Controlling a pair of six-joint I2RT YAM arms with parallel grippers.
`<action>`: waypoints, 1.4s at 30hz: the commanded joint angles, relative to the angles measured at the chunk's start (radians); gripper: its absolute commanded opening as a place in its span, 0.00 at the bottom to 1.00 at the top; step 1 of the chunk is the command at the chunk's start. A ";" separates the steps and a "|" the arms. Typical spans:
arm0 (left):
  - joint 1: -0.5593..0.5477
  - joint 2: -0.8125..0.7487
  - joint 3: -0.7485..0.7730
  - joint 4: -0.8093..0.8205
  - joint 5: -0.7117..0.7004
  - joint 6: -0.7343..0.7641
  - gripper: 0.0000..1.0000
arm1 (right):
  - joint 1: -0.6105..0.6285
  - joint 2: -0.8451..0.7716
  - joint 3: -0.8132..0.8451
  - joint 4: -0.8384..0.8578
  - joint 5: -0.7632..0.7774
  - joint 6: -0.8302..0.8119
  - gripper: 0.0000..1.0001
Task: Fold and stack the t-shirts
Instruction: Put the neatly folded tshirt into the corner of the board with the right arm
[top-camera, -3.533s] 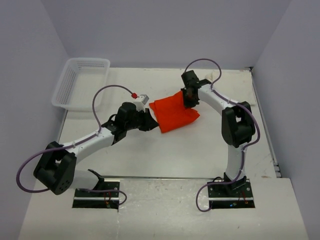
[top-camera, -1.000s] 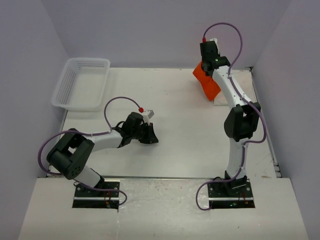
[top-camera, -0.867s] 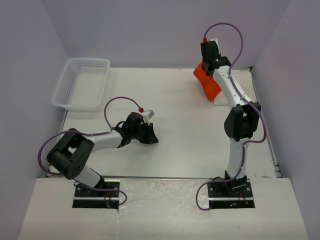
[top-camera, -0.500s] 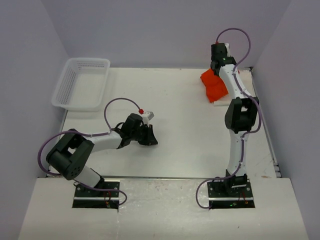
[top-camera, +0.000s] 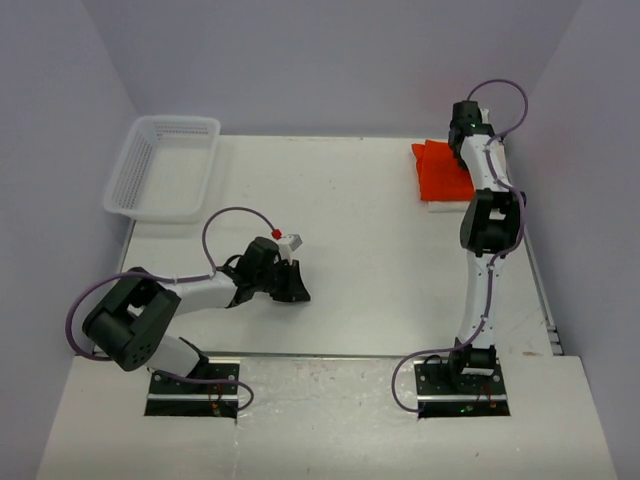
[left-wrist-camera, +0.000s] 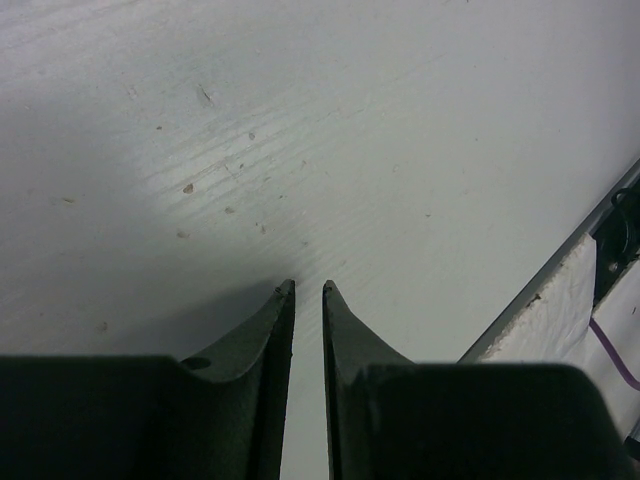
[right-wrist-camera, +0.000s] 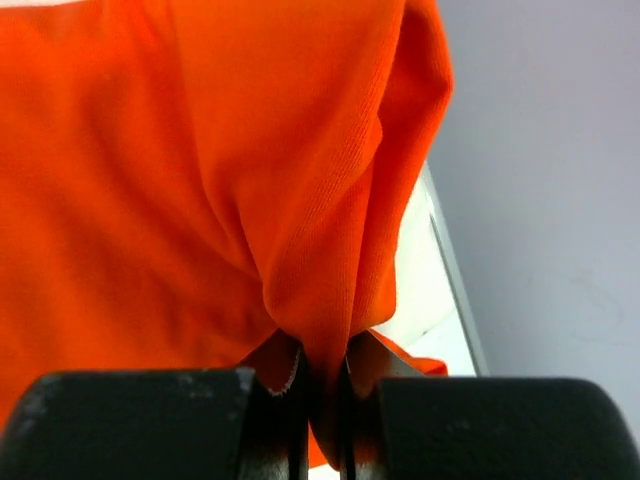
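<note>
Your right gripper (right-wrist-camera: 322, 385) is clamped on a bunched fold of the orange-red t-shirt (top-camera: 440, 168). In the right wrist view you can see the cloth pinched into the thin seam between the two dark fingers (right-wrist-camera: 150, 420), with ridges of fabric rising away from the grip. From above, you will find that arm stretched out almost straight to the far right corner of the table (top-camera: 390, 270), its wrist close to the back wall. The orange-red garment lies there in a compact folded shape on top of the cream-white t-shirt (top-camera: 443, 204), which shows only as a pale strip along the orange one's near edge (the right wrist view also catches a patch of it under the hanging fold, next to the table's edge). Your left gripper (left-wrist-camera: 306, 290) is holding nothing: its fingertips stand barely apart, with a narrow slit between them and only bare, lightly speckled tabletop beyond. You can see from the top view that it sits low over the table in the near left part, the arm folded back toward its base, well apart from both shirts. At the far left corner the white lattice basket (top-camera: 176, 121) lies well away from both arms.
</note>
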 joint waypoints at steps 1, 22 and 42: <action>-0.007 0.008 0.016 0.017 0.015 -0.013 0.18 | 0.010 -0.100 -0.089 0.063 -0.011 0.046 0.00; -0.019 -0.003 0.032 -0.025 0.026 -0.013 0.18 | -0.039 -0.107 -0.059 0.078 0.061 0.049 0.00; -0.091 -0.002 0.038 -0.054 0.017 -0.057 0.19 | -0.005 -0.231 -0.052 0.082 -0.010 0.061 0.99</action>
